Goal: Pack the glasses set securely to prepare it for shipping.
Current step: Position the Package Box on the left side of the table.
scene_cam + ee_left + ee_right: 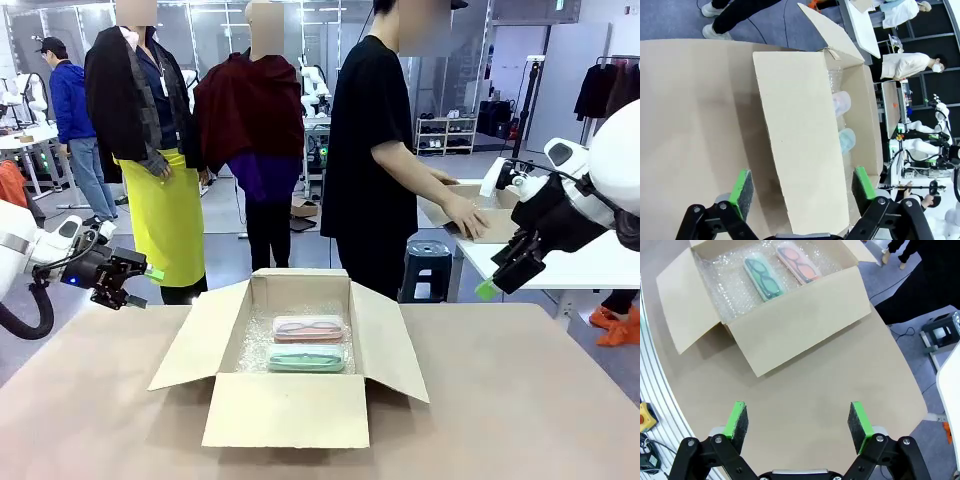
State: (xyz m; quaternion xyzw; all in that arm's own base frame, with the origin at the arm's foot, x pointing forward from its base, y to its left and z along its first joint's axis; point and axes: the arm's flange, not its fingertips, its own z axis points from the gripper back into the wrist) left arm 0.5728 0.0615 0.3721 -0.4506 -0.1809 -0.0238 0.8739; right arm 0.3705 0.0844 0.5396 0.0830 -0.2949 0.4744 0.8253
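An open cardboard box [285,405] stands mid-table with all flaps out. Inside, on clear bubble wrap [258,345], lie the translucent pink glasses case [309,328] and, nearer me, the mint green case [305,359], side by side. The right wrist view shows the green case [763,278] and the pink case [799,262] from above. The left wrist view shows only their ends, pink [842,102] and green [847,139], past a flap. My left gripper [140,287] hovers open left of the box. My right gripper [493,283] hangs open, high to the box's right.
A person in black [375,160] stands at the far edge, hands on another cardboard box [470,208] on a side table. A stool [428,262] sits behind the table. Bare tabletop [520,400] lies on both sides of the box.
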